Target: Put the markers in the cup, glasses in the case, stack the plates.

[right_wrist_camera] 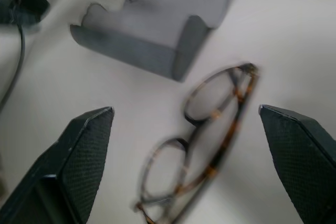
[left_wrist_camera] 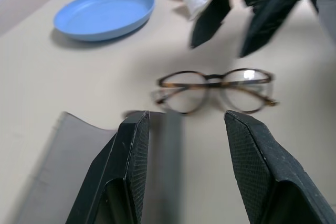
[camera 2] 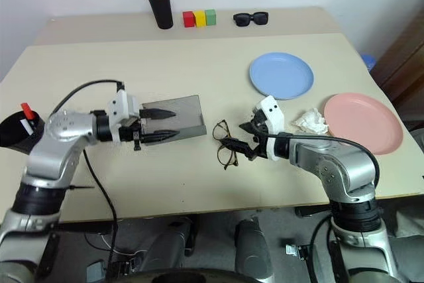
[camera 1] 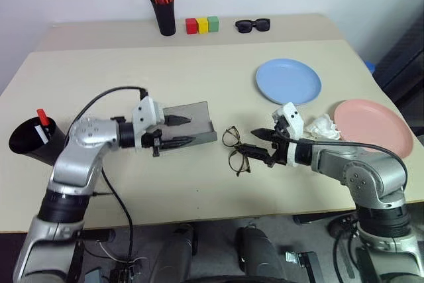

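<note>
Glasses lying on table, grey case at their nine o'clock, right gripper spread wide at their three o'clock, left gripper parted, empty, over case.

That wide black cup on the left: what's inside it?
The cup holds two markers, one red-tipped, one white. Their lower parts are hidden by its wall.

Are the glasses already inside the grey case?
No. The glasses lie on the bare table beside the case, between the two grippers, apart from it.
</note>
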Tool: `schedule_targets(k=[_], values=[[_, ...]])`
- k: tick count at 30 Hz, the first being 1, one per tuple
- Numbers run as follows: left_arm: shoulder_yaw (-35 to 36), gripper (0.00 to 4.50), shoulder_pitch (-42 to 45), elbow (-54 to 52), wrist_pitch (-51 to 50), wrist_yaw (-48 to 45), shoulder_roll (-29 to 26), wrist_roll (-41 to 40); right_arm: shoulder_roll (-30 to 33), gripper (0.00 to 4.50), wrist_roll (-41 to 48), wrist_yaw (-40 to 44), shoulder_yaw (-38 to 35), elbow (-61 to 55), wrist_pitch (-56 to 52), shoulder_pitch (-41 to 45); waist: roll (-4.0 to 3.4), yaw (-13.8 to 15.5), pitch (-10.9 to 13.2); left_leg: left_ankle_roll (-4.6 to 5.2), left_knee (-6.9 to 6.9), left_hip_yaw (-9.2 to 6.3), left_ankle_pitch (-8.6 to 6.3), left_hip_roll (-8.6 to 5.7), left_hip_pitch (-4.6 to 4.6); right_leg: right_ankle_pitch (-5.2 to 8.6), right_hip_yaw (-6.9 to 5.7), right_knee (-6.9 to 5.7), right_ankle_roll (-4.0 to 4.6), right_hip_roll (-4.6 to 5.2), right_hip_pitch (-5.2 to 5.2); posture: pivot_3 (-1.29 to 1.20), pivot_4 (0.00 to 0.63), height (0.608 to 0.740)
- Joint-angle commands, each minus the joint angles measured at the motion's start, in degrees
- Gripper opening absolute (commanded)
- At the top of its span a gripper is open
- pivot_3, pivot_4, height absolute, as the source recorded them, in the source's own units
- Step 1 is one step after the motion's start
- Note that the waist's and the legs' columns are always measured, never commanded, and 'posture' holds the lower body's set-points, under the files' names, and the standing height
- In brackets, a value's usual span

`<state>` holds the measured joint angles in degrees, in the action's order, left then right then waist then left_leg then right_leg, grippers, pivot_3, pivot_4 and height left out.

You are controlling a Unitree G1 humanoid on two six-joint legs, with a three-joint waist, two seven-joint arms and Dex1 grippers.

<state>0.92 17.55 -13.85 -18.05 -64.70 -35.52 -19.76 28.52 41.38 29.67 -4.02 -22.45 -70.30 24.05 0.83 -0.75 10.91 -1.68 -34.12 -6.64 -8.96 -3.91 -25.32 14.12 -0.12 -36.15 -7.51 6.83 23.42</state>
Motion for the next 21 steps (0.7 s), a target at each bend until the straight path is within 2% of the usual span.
schedule_targets(k=[1, 4, 7, 17, 20, 21], values=[[3.84, 2.28, -6.00, -5.46, 0.71, 1.45, -0.39, -3.76, -2.67, 4.50, 2.75, -3.51, -2.53, -0.53, -5.16, 2.98, -0.02, 0.15, -0.02, 0.00, -0.03, 0.00, 0.00, -0.03, 0.00, 0.04, -0.01, 0.01, 0.06, 0.00, -0.03, 0.00, 0.150, 0.740], [5.74, 2.28, -13.83, -8.76, 1.52, 3.34, 0.11, -4.98, -4.58, 4.50, 2.26, -6.40, -2.56, 1.96, -9.79, 5.10, -0.09, -0.02, -0.05, 0.03, -0.01, 0.09, -0.02, -0.03, 0.01, 0.05, 0.09, 0.07, 0.10, 0.04, -0.01, 0.00, 0.150, 0.740], [6.16, 2.28, -16.84, -10.71, 1.60, 4.65, -0.47, -5.56, -5.05, 4.50, 1.93, -7.70, -2.96, 3.31, -12.36, 6.10, -0.10, 0.37, -0.05, 0.02, 0.00, 0.06, -0.02, -0.03, -0.01, 0.07, 0.05, 0.05, 0.13, 0.02, 0.02, 0.00, 0.150, 0.740], [6.45, 2.28, -17.47, -13.69, -0.91, 9.19, -1.20, -7.62, -5.71, 4.50, 1.65, -9.19, -4.24, 5.52, -15.85, 7.16, -0.14, 0.02, -0.06, 0.03, 0.01, 0.10, -0.02, -0.03, -0.01, 0.07, 0.06, 0.07, 0.16, 0.01, 0.02, 0.00, 0.150, 0.740], [6.56, 2.34, -17.71, -13.80, -0.84, 9.74, -1.66, -7.80, -6.10, 3.69, 1.64, -9.56, -4.67, 5.57, -16.68, 7.09, -0.14, 0.00, -0.06, 0.03, 0.01, 0.11, -0.02, -0.03, -0.01, 0.07, 0.06, 0.07, 0.16, 0.01, 0.02, 0.00, 0.150, 0.740], [6.56, 2.34, -17.71, -13.77, -0.84, 9.87, -1.77, -7.86, -6.16, 3.23, 1.58, -9.61, -4.73, 5.62, -16.78, 7.10, -0.14, 0.00, -0.06, 0.03, 0.01, 0.11, -0.02, -0.03, -0.01, 0.07, 0.06, 0.07, 0.16, 0.00, 0.03, 0.00, 0.150, 0.740]])
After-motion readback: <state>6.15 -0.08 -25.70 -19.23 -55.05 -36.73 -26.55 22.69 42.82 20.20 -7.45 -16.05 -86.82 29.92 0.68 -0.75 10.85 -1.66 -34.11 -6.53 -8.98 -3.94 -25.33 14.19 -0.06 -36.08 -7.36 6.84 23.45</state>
